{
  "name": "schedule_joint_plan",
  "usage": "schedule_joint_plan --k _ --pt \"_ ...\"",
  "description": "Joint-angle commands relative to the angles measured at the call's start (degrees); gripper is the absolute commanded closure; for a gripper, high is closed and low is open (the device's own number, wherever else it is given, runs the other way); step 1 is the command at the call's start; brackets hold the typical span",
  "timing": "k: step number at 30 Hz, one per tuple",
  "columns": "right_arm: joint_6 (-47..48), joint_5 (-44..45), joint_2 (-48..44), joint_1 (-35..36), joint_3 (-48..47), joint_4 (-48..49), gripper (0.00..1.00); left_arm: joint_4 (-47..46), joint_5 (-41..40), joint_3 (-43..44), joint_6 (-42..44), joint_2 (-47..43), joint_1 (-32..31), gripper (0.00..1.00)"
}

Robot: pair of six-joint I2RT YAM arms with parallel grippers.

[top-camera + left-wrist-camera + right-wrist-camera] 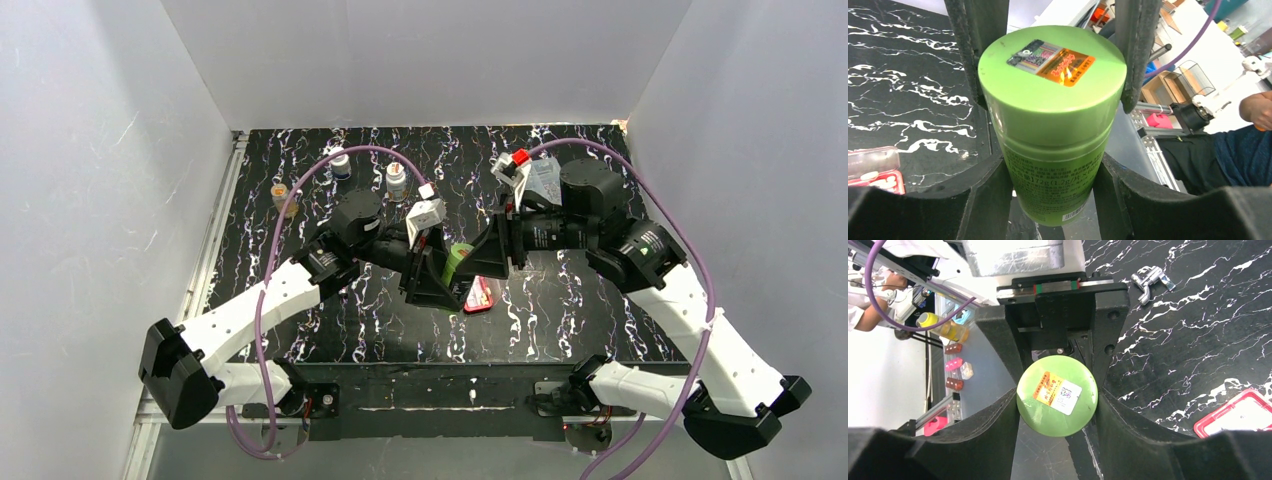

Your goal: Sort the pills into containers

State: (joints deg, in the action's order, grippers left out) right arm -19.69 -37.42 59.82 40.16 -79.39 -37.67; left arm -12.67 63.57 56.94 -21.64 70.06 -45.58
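A green pill bottle hangs tilted above the middle of the table. My left gripper is shut on its body, one finger on each side. My right gripper faces it from the other end, and both its fingers press against the green cap. The cap carries an orange and white sticker. The red pill case lies open on the table just below the bottle. A few white pills show in its containers in the left wrist view.
Three small bottles stand at the back left of the black marbled table. A clear packet lies at the back right. A small metal piece lies on the table in the right wrist view.
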Motion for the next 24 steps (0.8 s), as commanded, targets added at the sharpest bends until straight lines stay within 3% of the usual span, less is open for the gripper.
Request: schedule_joint_plan --k 1,9,16,18,21,24 --pt "-3.4 3.4 1.2 0.2 -3.2 -0.8 0.65 7.1 -10.1 3.6 6.3 -0.1 0.2 1.0" --pt "-7.2 17.3 4.3 0.9 -6.9 -8.1 0.72 15.1 -31.6 7.1 10.5 0.7 0.2 1.0" --pt "-9.3 25.3 4.3 2.2 -6.2 -9.6 0.72 17.4 -37.3 7.5 11.8 0.6 0.1 1.0" --pt "-9.4 24.4 4.2 2.2 -5.6 -8.8 0.61 17.5 -33.8 7.5 12.3 0.8 0.1 1.0" --pt "-9.3 23.6 3.5 2.3 -4.4 -6.7 0.31 17.5 -26.8 7.6 13.0 1.1 0.0 1.0" --pt "-8.4 23.7 3.8 2.3 -5.5 -6.8 0.23 17.2 -21.4 6.9 13.2 0.7 0.0 1.0"
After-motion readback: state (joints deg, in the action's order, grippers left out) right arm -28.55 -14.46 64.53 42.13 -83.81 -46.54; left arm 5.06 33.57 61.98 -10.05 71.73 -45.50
